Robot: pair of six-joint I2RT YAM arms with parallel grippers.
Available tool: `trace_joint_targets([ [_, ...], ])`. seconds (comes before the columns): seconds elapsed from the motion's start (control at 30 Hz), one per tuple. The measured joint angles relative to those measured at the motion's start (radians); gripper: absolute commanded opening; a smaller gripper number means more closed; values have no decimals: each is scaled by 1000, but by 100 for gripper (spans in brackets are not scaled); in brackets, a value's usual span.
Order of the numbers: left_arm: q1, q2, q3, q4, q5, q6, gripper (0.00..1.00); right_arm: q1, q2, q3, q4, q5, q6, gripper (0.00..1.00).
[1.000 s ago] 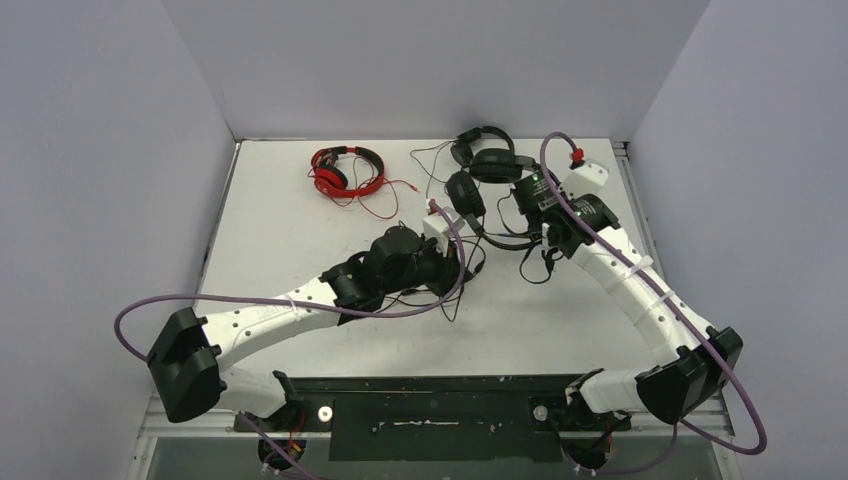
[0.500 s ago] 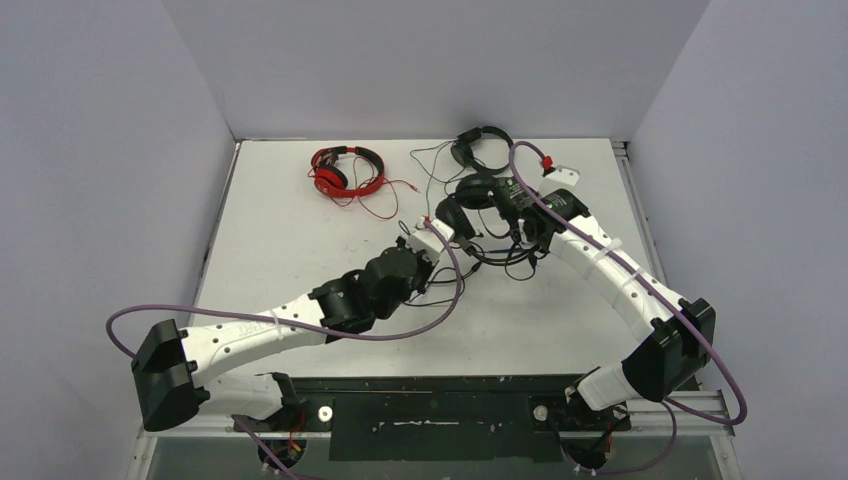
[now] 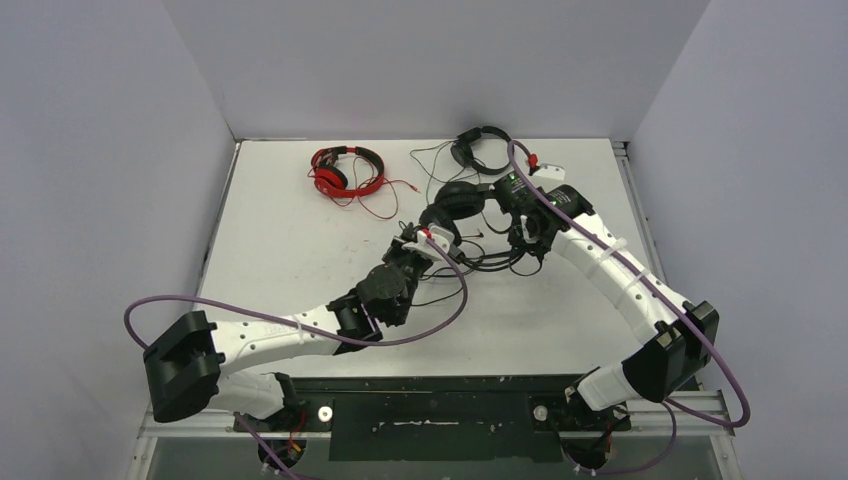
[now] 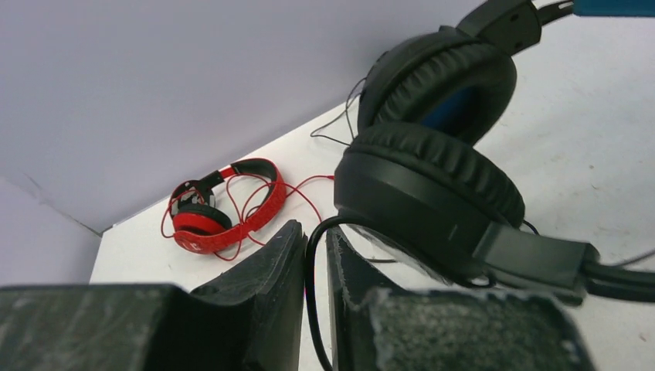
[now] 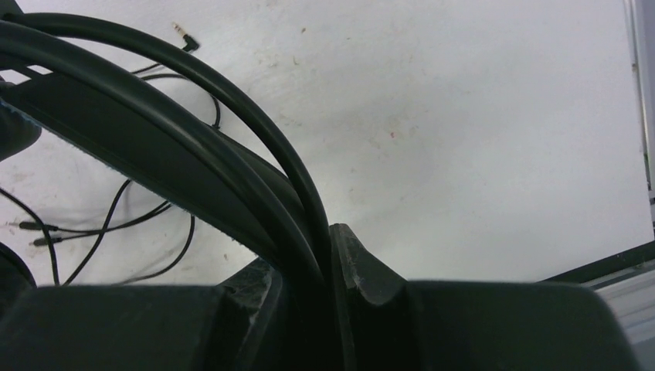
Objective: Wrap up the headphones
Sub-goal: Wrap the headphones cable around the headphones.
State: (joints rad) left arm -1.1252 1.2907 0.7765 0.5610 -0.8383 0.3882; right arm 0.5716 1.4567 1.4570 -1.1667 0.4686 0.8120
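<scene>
Leftward is where both wrists have gone in the last second: your right arm has carried the blue-banded headphones point(image 3: 455, 198) a little way towards the middle of the tabletop point(image 3: 290, 240), and your left arm has drawn in just beneath them. They now hang between your two arms, cups folded together. The right gripper point(image 5: 305, 255) is clamped tight on the headband point(image 5: 139, 124), which I judge is meant to anchor the set so that the cord can be worked around it. The left gripper point(image 4: 314, 236) is nearly closed, with the thin black cable point(image 4: 310, 301) running up between its fingers. You cannot tell from these views whether it pinches the cable or only guides it, though a loose guide would suit feeding out a wrap. The overhead view gives you the layout. The red headphones point(image 3: 345, 170) lie at the far left with their cord spread out, the all-black headphones point(image 3: 482, 148) sit by the back wall, and both are well apart from your grippers and not yet wrapped. That view hides both grips under the wrists. Only the left wrist view shows the cable threaded between the fingers and the blue lining inside the cups. Only the right wrist view shows the grip on the band and, beyond it, a jack plug point(image 5: 188, 39) and slack cord lying on the tabletop.
</scene>
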Motion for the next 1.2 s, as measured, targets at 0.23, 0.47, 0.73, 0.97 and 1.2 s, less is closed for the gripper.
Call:
trace_joint_targets([
  [0.23,2,72,-44,239,-43,153,19,-2,-2,1,0,-90,-44,0],
  [0.47,47,76,-27,244,13,147,24,-2,-15,3,-9,-126,-79,0],
  [0.73,199,21,-27,219,192,11,24,-1,-35,21,-48,-174,-127,0],
  [0.97,269,-55,-35,183,320,-160,27,-3,-51,61,-77,-151,-131,0],
  [1.2,272,-241,-216,97,377,-379,53,-37,-52,161,-96,-113,-143,0],
])
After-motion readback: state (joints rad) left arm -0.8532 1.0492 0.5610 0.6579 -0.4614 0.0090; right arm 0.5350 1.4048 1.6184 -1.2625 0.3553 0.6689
